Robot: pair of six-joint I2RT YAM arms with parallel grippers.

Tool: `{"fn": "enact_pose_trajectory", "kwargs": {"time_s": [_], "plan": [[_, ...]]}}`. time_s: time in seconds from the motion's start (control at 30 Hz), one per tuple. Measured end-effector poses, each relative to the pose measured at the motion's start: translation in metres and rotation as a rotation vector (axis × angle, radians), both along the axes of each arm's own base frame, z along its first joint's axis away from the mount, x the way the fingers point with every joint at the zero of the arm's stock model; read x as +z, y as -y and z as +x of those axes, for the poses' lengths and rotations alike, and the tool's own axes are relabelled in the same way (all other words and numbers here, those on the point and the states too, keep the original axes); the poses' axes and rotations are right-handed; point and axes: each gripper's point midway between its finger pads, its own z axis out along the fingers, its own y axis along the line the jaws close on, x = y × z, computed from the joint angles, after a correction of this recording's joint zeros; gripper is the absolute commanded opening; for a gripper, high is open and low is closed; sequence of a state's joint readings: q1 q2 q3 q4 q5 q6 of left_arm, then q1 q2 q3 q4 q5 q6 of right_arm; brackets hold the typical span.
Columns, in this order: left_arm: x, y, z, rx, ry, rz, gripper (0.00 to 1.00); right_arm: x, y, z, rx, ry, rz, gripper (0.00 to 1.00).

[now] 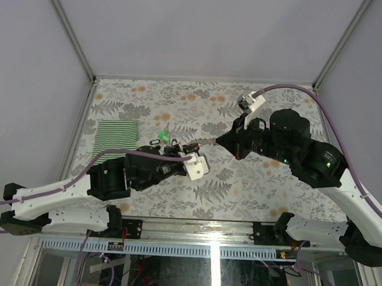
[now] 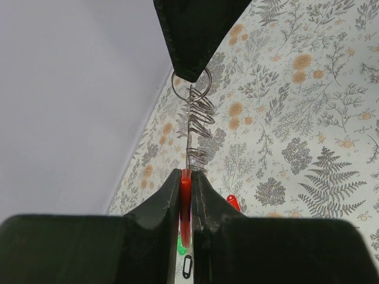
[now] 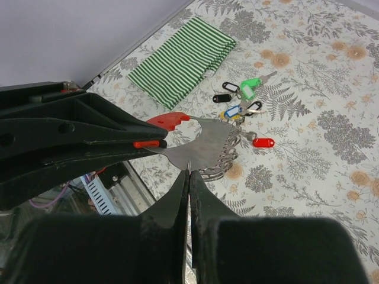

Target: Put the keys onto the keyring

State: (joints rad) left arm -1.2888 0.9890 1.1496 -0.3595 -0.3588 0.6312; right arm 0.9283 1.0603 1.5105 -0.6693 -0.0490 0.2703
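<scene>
My left gripper [image 2: 185,173] is shut on the red handle [image 2: 186,195] of a flat metal tool [image 3: 207,142] with a wire coil along its edge. A keyring [image 2: 190,87] sits at the tool's far tip, and my right gripper [image 3: 189,171] is shut on it. The two grippers meet tip to tip above the table, left [image 1: 192,147] and right [image 1: 218,142]. The keys lie loose on the table below, with green [image 3: 250,89], black [image 3: 222,98], blue [image 3: 232,111] and red [image 3: 263,142] tags. From above only the green tag [image 1: 164,137] shows clearly.
A folded green-and-white striped cloth [image 1: 116,135] lies at the table's left edge, left of the keys; it also shows in the right wrist view [image 3: 180,62]. The floral tablecloth [image 1: 275,108] is walled by white panels at the back and sides.
</scene>
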Motion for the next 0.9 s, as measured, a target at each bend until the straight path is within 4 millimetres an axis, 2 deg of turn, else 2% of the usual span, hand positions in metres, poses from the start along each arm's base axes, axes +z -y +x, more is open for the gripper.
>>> {"fn": "enact_pose_trajectory", "kwargs": {"time_s": [0.43, 0.9], "plan": [[0.000, -0.007, -0.004, -0.013, -0.001, 0.003, 0.00, -0.014, -0.007, 0.001, 0.018, -0.046, -0.046, 0.00], [-0.002, -0.004, -0.009, -0.046, -0.006, -0.004, 0.00, -0.005, -0.001, 0.006, -0.052, -0.046, 0.003, 0.00]]}}
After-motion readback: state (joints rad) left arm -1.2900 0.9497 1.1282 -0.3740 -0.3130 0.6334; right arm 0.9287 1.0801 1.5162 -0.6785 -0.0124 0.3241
